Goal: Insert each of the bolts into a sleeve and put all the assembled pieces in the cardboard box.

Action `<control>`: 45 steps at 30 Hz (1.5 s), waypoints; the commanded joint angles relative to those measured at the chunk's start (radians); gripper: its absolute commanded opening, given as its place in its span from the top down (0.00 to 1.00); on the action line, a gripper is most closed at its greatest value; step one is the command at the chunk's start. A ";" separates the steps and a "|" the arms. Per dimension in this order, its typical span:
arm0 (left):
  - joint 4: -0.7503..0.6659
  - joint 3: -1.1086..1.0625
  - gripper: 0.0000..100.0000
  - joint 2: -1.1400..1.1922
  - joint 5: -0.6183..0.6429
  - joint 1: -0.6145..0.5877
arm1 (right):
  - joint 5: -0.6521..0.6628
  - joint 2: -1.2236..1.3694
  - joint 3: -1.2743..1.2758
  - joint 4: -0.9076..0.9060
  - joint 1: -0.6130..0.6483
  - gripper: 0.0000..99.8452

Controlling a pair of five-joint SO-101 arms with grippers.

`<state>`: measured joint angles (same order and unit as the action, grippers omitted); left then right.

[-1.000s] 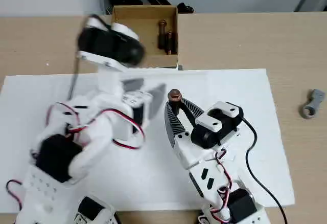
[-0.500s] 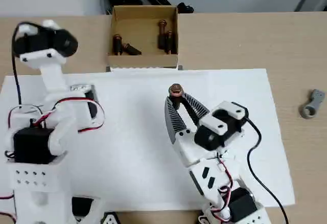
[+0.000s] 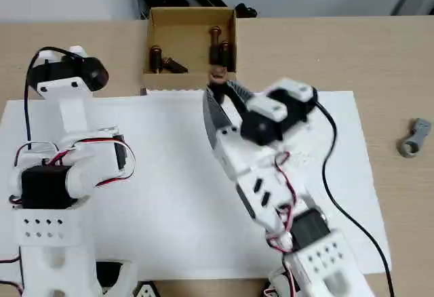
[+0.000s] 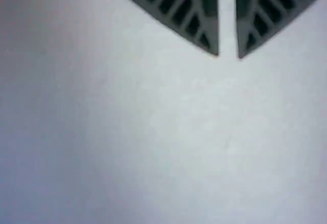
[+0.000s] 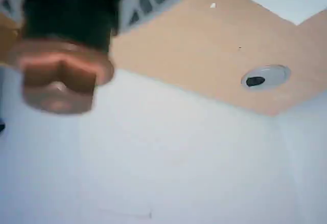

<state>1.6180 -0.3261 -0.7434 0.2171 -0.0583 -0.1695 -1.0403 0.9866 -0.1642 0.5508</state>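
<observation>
**High view.** The right gripper (image 3: 219,85) pinches an assembled piece (image 3: 218,74) between its fingertips, just at the near wall of the cardboard box (image 3: 190,34). The piece's copper head faces up. Its long axis appears roughly upright, though blur hides the exact tilt. Four finished pieces (image 3: 155,58) lie in the box, two left and two right. The right pair have long axes running near to far.

**Left wrist view.** The left gripper (image 4: 228,55) hangs over the white sheet (image 4: 153,147). Its fingers are almost pressed together, with a narrow slit between them and nothing held.

**Right wrist view.** The copper head (image 5: 60,81) sits at one end of the black sleeve (image 5: 66,9). The sheet and the tan table (image 5: 204,65) lie beyond.
</observation>
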 commanded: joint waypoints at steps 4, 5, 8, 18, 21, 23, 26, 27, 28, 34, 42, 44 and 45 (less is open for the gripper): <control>0.006 0.007 0.99 -0.018 -0.018 -0.008 | -0.009 0.271 -0.190 0.180 -0.087 1.00; 0.006 0.007 0.99 -0.018 -0.018 -0.008 | -0.009 0.309 -0.215 0.202 -0.105 1.00; 0.011 0.007 0.99 -0.018 -0.018 -0.008 | -0.009 0.410 -0.288 0.237 -0.139 1.00; 0.023 -0.054 0.99 -0.018 -0.018 -0.008 | -0.011 0.713 -0.496 0.251 -0.140 1.00; 0.020 -0.058 0.99 -0.060 -0.020 -0.008 | -0.011 0.829 -0.591 0.251 -0.145 1.00; 0.009 -0.068 0.99 -0.110 -0.028 -0.008 | -0.011 0.917 -0.660 0.251 -0.143 1.00; -0.048 -0.134 0.99 -0.207 -0.074 -0.008 | -0.011 1.044 -0.773 0.251 -0.143 1.00; -0.066 -0.163 0.99 -0.242 -0.091 -0.008 | -0.011 1.084 -0.812 0.251 -0.143 1.00; -0.084 -0.194 0.99 -0.282 -0.107 -0.008 | -0.012 1.124 -0.848 0.251 -0.142 1.00; -0.236 -0.424 0.99 -0.543 -0.207 -0.008 | -0.014 1.343 -1.040 0.251 -0.140 1.00; -0.407 -0.682 0.99 -0.862 -0.241 -0.009 | -0.011 1.511 -1.143 0.249 -0.142 1.00; -0.413 -0.716 0.99 -0.898 -0.241 -0.009 | -0.011 1.526 -1.143 0.248 -0.142 1.00; -0.413 -0.728 0.99 -0.907 -0.241 -0.009 | -0.011 1.532 -1.143 0.246 -0.143 1.00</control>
<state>1.2375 -1.0334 -1.6088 -0.0176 -0.0629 -0.1726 0.5063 -0.0783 0.0568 0.4158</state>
